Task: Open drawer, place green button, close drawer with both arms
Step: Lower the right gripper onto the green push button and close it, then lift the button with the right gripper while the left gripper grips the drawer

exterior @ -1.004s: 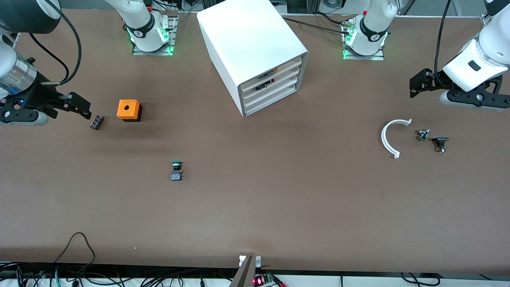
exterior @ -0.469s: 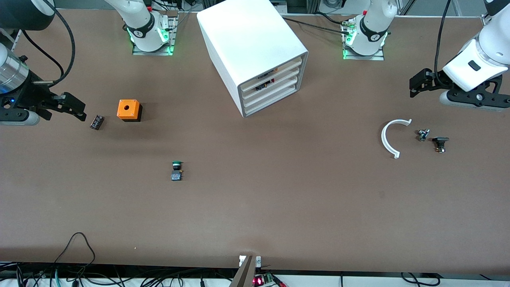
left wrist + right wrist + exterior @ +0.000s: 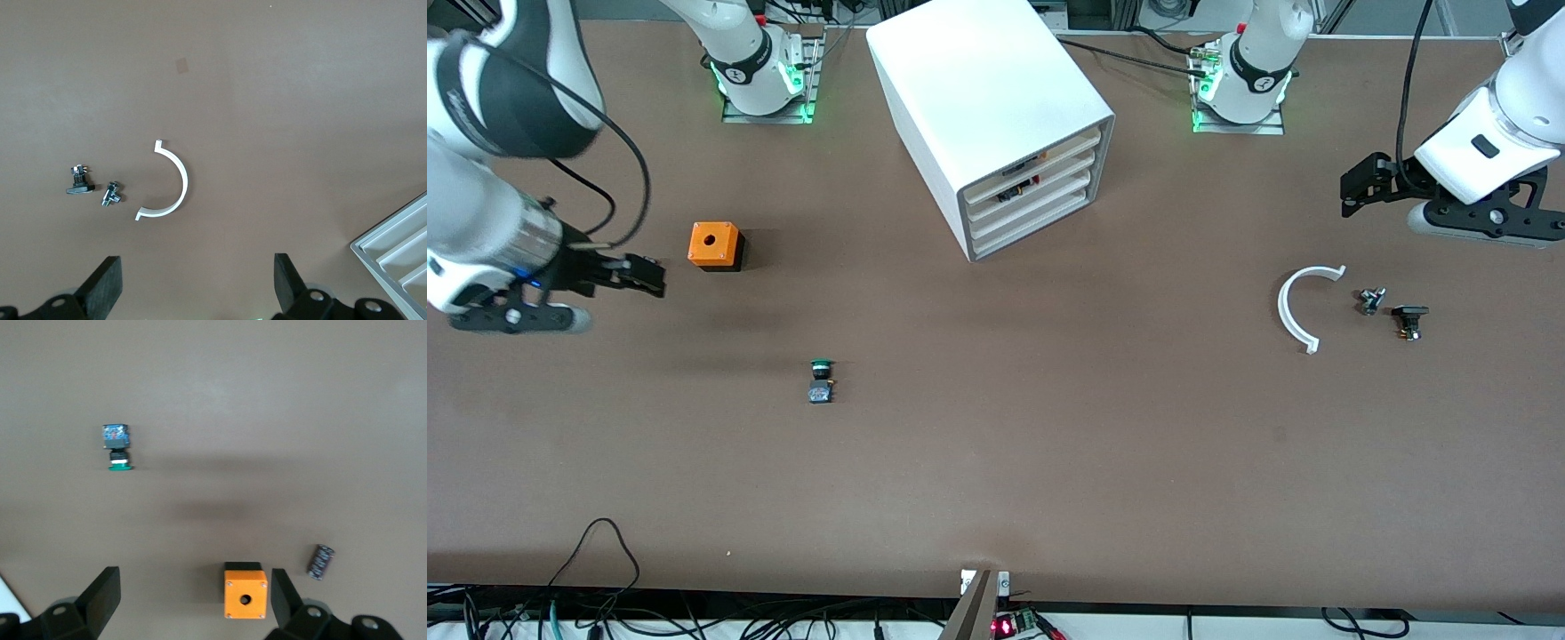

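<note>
Beside the orange cube (image 3: 715, 245), right gripper (image 3: 640, 276) hangs released; left gripper (image 3: 1356, 188) waits released. Risk: button (image 3: 821, 380), lying toppled, may roll from pinch.

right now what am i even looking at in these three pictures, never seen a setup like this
Two white jointed robot arms work at a brown table. One picture looks down from a high camera facing them; the other two come from cameras on each arm's wrist.

The right gripper hangs beside the orange cube with a hole; the left gripper waits at its end of the table. Both are open and empty.

On the table: a big white cabinet with all drawers shut, its bottom drawer included, a tiny green-capped push button, a white curved plastic strip, two small dark metal parts beside it, and a small dark cylinder.
</note>
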Robot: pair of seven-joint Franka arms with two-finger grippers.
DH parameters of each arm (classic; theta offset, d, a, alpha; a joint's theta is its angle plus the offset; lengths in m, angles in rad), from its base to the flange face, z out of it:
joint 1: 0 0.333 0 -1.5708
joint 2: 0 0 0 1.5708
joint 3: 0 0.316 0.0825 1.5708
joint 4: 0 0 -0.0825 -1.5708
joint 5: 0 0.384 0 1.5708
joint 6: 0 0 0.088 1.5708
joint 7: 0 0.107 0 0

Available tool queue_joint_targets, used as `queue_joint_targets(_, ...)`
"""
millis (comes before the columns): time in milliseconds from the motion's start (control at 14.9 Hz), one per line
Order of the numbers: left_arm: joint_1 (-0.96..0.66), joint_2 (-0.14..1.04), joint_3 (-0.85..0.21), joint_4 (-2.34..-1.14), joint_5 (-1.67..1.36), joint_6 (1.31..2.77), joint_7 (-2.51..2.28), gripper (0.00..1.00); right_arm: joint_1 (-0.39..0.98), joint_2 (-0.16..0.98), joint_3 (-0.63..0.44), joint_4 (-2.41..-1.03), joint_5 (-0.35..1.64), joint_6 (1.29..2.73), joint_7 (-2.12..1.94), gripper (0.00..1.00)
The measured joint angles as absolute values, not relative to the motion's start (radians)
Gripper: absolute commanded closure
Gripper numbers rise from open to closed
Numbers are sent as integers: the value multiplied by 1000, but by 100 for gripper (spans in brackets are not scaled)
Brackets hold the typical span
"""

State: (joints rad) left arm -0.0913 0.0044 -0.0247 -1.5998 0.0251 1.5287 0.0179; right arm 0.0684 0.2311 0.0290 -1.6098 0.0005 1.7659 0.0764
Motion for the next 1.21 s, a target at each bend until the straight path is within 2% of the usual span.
queue_joint_targets(201,-92,4,-26,-1600,25,1518,6,0,93,299,44,-1631,11,1886,76,0)
queue_joint_targets(669,-94,4,-60,-1598,22,1485,-16,0,153,412,46,-1716,12,2274,78,0)
queue_joint_targets(870,-94,11,-77,-1599,20,1455,-16,0,173,440,48,-1794,13,2466,80,0)
queue_joint_targets(1205,-98,65,-128,-1603,-87,1425,-15,0,192,526,64,-1830,13,2566,80,0)
